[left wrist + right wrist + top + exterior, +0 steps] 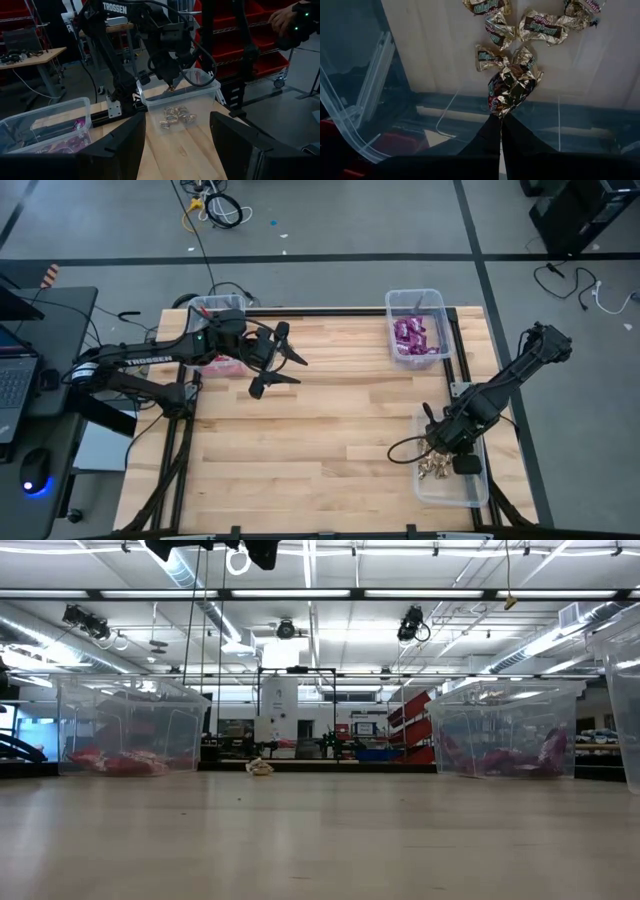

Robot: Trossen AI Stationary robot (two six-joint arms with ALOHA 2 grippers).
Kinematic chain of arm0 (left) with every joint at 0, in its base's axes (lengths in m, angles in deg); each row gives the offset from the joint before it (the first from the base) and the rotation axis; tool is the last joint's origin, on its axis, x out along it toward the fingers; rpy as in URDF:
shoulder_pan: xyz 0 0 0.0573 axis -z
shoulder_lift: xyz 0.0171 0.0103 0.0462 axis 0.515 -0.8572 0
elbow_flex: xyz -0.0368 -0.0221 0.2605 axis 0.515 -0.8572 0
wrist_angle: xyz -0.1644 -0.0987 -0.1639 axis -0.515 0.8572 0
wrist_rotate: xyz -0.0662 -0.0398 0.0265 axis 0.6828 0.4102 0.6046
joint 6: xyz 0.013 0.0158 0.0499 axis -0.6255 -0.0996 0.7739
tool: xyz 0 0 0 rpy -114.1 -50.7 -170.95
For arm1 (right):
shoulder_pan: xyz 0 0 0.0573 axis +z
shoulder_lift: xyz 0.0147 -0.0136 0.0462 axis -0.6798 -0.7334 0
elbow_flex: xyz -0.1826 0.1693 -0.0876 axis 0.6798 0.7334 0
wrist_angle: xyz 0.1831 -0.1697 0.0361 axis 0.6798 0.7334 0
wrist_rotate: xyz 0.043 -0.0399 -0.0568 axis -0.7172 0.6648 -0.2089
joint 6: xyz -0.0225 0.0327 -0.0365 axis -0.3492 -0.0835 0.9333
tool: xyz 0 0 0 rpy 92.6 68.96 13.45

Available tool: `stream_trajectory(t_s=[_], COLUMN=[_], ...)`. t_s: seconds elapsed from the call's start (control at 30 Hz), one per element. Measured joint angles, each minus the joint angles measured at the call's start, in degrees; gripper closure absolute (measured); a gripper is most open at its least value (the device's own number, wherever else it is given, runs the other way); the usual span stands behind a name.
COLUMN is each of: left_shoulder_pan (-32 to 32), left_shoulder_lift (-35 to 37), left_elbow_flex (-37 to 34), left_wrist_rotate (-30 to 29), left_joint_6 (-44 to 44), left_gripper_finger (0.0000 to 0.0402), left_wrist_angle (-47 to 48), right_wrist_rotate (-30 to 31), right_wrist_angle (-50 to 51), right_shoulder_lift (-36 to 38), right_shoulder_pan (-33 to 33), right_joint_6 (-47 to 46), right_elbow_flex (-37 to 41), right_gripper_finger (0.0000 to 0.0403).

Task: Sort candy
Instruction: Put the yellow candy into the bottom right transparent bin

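Wooden table (320,430): right claw (501,116) pinches gold candy (512,85); left claw (285,368) wide.

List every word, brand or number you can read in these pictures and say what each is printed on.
"TROSSEN": white letters on the left arm, in the high view.
"TROSSEN": on the right arm, in the left wrist view.
Gold candy wrappers in the clear bin: "Milky Way", in the right wrist view.

"TROSSEN" on left arm (150,360), right arm (150,30).
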Motion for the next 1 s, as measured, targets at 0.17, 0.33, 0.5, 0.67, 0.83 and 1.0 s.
stream_trajectory(t_s=[0.17, 0.33, 0.5, 0.67, 0.83, 1.0], left_shoulder_pan=[0.0, 0.0, 0.0, 0.0, 0.0, 0.0], left_shoulder_lift=[0.0, 0.0, 0.0, 0.0, 0.0, 0.0], left_elbow_flex=[0.0, 0.0, 0.0, 0.0, 0.0, 0.0], left_wrist_rotate=[0.0, 0.0, 0.0, 0.0, 0.0, 0.0], left_joint_6=[0.0, 0.0, 0.0, 0.0, 0.0, 0.0], left_gripper_finger=[0.0177, 0.0177, 0.0177, 0.0177, 0.0177, 0.0177], left_wrist_angle=[0.0, 0.0, 0.0, 0.0, 0.0, 0.1], right_wrist_rotate=[0.1, 0.1, 0.1, 0.2, 3.8, 4.4], right_wrist_angle=[-0.1, -0.2, -0.2, -0.2, -0.2, -0.4], right_shoulder_lift=[0.0, 0.0, 0.0, 0.0, 0.0, 0.0], right_shoulder_pan=[0.0, 0.0, 0.0, 0.0, 0.0, 0.0], right_joint_6=[0.0, 0.0, -0.9, -1.5, -1.5, -1.7], right_elbow_flex=[0.0, 0.0, 0.0, 0.0, 0.0, 0.0], right_gripper_finger=[0.0396, 0.0395, 0.0394, 0.0384, 0.0374, 0.0371])
